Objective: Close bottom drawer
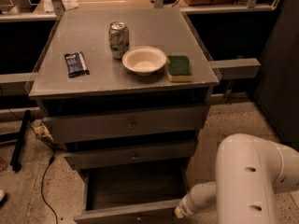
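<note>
Reaching low: arm (252, 181) bent, gripper (178, 213) against the bottom drawer (135, 188) front's right end.
Grip state unreadable; three drawers, one open.

Cabinet top (84, 31): soda can (118, 39) behind-left of white bowl (144, 59), sponge (179, 67) just rt, dark snack pkt (76, 64) at left.

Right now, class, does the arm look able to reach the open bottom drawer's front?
Probably yes: the arm ends right beside the front of the bottom drawer, at its corner, with nothing between them. The gripper is in view at the frame's bottom edge, but contact is unconfirmed.
</note>
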Robot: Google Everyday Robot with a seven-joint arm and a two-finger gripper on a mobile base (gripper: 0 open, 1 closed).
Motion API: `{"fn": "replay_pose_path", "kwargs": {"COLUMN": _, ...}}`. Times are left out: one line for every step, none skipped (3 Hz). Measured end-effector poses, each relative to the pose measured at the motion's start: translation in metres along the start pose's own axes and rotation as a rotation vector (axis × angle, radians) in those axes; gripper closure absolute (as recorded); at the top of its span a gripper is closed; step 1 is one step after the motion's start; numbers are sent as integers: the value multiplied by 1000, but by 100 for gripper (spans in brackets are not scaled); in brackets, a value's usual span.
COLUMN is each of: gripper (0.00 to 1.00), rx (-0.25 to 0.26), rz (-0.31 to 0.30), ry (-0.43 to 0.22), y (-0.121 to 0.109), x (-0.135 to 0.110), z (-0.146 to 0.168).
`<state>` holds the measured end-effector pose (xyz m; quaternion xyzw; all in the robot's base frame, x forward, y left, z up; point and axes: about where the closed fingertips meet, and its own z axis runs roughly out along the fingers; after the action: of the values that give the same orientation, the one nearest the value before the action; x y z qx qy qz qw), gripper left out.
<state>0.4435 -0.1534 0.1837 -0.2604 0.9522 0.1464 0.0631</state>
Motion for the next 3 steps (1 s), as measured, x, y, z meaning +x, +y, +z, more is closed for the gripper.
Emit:
{"fn": "replay_pose_path", "kwargs": {"gripper": 100, "rx": 0, "rz": 1, "ry": -32, "y": 3, "x": -12, "z": -7}}
{"fn": "replay_pose_path", "kwargs": {"gripper": 100, "rx": 0, "rz": 1, "ry": -32, "y": 3, "x": -12, "z": -7}}
{"fn": "replay_pose_path", "kwargs": {"gripper": 100, "rx": -11, "rz": 16, "ry": 25, "y": 6, "x": 15, "z": 0}}
